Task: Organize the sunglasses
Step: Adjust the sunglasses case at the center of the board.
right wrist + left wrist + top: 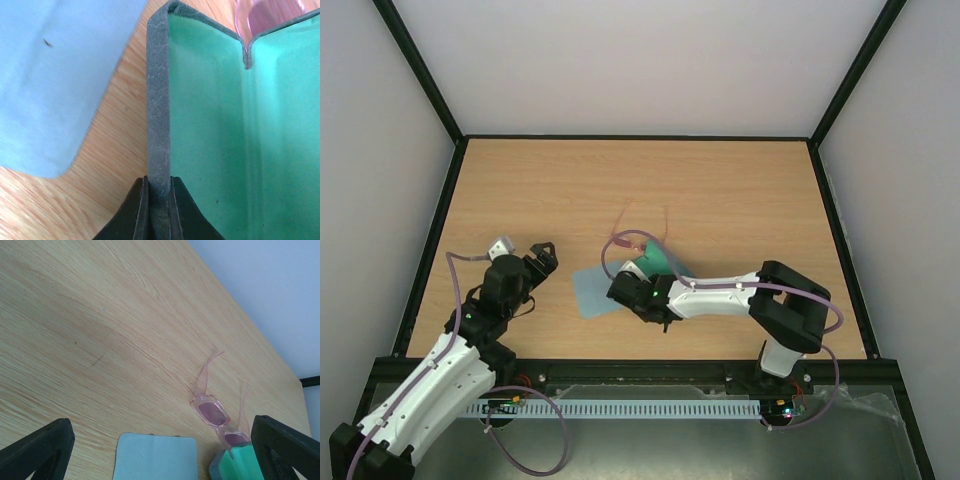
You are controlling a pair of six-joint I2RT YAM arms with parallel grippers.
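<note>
The pink sunglasses (638, 236) lie unfolded on the wooden table, temples pointing away; they also show in the left wrist view (214, 412), and a lens edge peeks in the right wrist view (270, 12). The blue-grey case (658, 264) with green lining lies open beside them. My right gripper (159, 186) is shut on the case's grey edge (157, 110); in the top view the right gripper (638, 292) sits at the case's near end. My left gripper (542, 262) is open and empty, left of the cloth, its fingers (40, 447) wide apart.
A light-blue cloth (595, 290) lies flat on the table left of the case; it also shows in the left wrist view (155, 457) and right wrist view (55, 75). Black frame rails (430, 250) border the table.
</note>
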